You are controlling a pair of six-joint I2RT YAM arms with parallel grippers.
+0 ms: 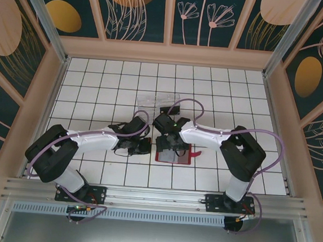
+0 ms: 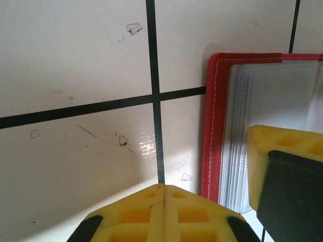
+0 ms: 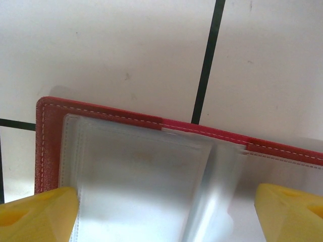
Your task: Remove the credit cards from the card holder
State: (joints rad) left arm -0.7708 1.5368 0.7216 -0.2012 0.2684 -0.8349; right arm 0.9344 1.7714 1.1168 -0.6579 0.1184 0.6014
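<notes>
Wide apart, the right gripper (image 3: 166, 204) straddles the clear sleeves (image 3: 136, 176) of the card holder (image 3: 101, 113). The left gripper (image 2: 164, 214) is pressed together on nothing, just beside its red edge. It lies open between the arms, long axis left-right, tab (image 1: 197, 153) pointing right. Sleeves look empty, and what seems a credit card (image 1: 170, 109) lies by the tray (image 1: 153, 100). Nearly done, I'd judge.

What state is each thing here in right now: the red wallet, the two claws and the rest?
card holder: open flat on the table, clear sleeves showing.
left gripper: shut, empty, just beside the holder.
right gripper: open, fingers spread above the sleeves.
clear tray: upright, contents unclear.
credit card: seemingly out, lying by the tray.
</notes>
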